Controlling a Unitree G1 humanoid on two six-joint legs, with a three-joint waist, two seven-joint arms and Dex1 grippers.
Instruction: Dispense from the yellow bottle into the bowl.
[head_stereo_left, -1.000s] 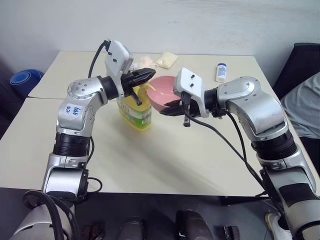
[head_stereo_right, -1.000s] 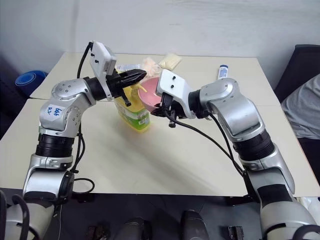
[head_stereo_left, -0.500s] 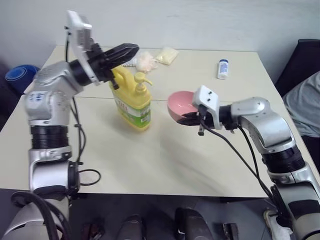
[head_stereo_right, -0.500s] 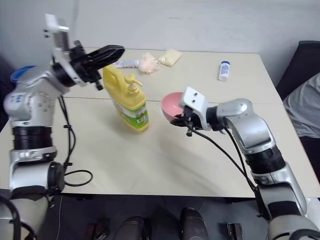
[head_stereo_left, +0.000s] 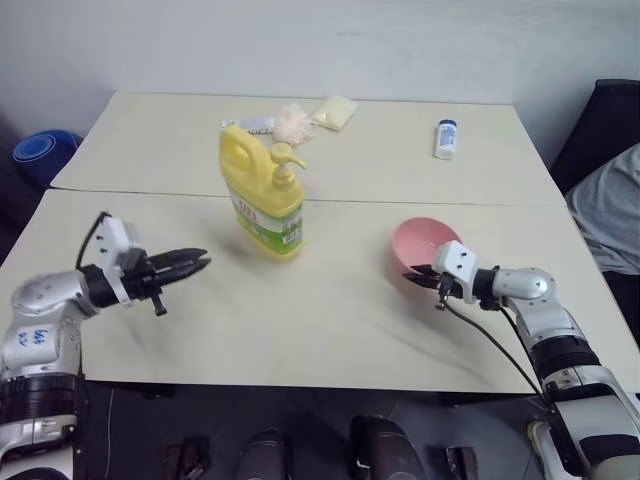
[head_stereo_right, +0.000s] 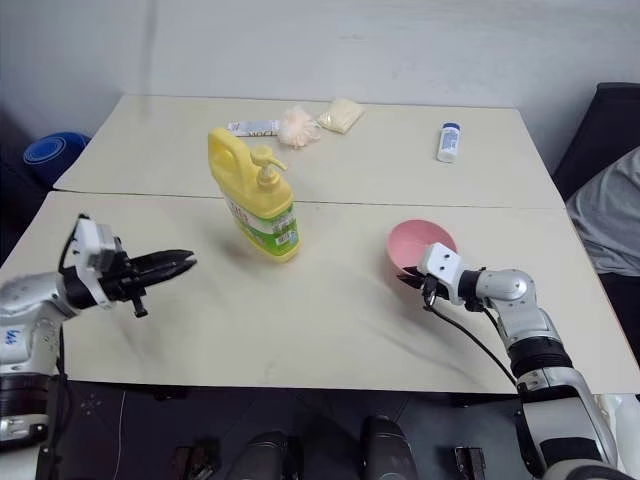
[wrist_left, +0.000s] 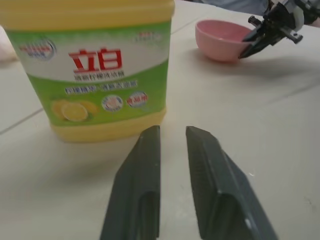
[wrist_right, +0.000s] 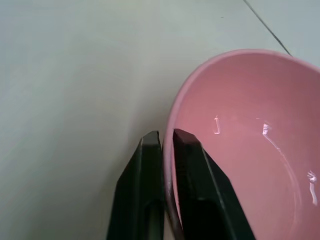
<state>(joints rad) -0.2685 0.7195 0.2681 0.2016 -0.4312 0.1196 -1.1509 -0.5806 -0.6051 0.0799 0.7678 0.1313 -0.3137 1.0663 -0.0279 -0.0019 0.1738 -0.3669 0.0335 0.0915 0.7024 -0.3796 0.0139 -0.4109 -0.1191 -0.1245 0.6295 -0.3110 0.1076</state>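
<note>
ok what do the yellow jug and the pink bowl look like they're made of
Yellow jug: likely opaque moulded plastic, with a one-piece handle, a slight sheen and a glossy printed label. Pink bowl: probably smooth glossy plastic, with a thin rim and small bright highlights inside.

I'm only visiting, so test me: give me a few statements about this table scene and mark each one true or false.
1. The yellow bottle stands upright on the table. True.
2. The pink bowl lies upside down. False: it sits open side up.
3. The right gripper has the bowl's rim between its fingers. True.
4. The left gripper is holding the yellow bottle. False: it is apart from it, empty.
5. A small white bottle stands inside the bowl. False: it lies far back on the table.
</note>
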